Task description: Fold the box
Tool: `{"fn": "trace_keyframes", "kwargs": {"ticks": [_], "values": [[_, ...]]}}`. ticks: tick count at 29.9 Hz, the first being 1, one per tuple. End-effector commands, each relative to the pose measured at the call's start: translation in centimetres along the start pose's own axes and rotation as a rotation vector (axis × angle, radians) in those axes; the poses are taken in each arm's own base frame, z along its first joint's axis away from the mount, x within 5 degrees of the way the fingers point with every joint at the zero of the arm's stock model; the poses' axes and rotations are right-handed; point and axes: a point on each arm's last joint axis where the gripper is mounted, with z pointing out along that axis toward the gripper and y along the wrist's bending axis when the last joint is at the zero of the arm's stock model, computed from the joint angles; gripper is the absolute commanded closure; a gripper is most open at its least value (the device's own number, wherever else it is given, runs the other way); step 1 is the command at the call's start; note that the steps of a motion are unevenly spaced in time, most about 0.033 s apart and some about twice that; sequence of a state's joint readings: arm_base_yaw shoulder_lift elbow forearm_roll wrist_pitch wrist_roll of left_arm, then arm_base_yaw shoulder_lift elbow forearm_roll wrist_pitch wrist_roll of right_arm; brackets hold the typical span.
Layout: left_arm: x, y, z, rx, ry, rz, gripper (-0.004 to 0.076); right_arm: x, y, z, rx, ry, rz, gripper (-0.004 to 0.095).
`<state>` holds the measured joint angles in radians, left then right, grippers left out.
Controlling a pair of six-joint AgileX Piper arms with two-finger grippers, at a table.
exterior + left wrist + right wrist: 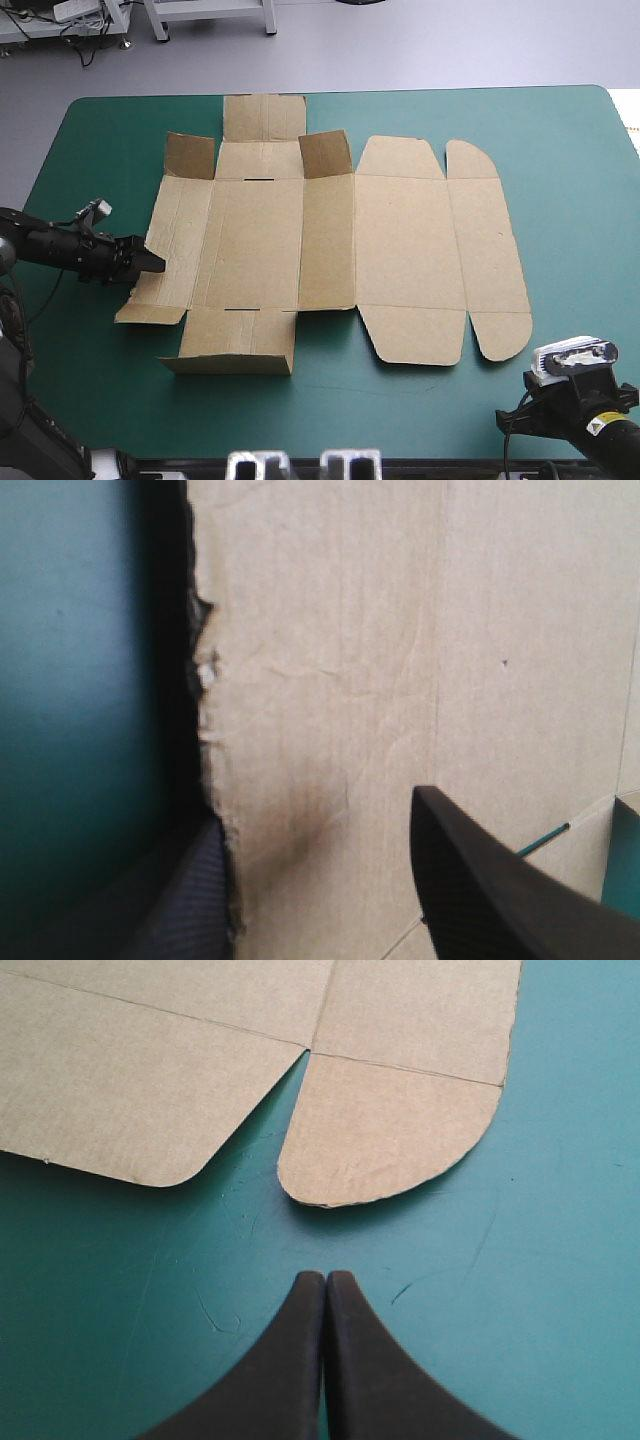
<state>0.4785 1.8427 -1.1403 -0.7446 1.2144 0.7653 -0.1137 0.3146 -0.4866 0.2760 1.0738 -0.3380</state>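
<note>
High view: a flat, cut sheet of brown corrugated board, the box (400, 240), lies across the centre of the frame on the table with the teal-green cover (570, 180). Its long axis runs from the frame's left to its right, with the rounded lid panels pointing right and the squarer tray panels pointing left. In the upper left of the sheet two short flaps (326, 152) stand tilted up. At the lower left a long flap (238, 352) is lifted a little off the cover, and the rest lies flat. The left gripper (155, 260) reaches in from the frame's left to the sheet's left edge. In the left wrist view this gripper (315, 810) has its jaws wide apart, one over the board and the other on the cover side, with the ragged edge between them. In the right wrist view the right gripper (325, 1278) is pressed into one pointed arch and holds nothing. It is over bare cover just short of a rounded flap (390, 1130) and not touching it.
</note>
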Motion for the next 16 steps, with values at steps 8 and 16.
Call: {"fn": "trace_keyframes", "kwargs": {"ticks": [8,16], "values": [[0.1,-2.2,3.8,0.089,0.183,-0.009,0.0347,-1.0,0.0,-0.4,0.004,-0.065,0.001,0.0927],[-0.6,-3.2,4.0,0.172,0.117,-0.044,0.0539,-1.0,0.0,-0.4,0.004,-0.065,0.001,0.0927]]}}
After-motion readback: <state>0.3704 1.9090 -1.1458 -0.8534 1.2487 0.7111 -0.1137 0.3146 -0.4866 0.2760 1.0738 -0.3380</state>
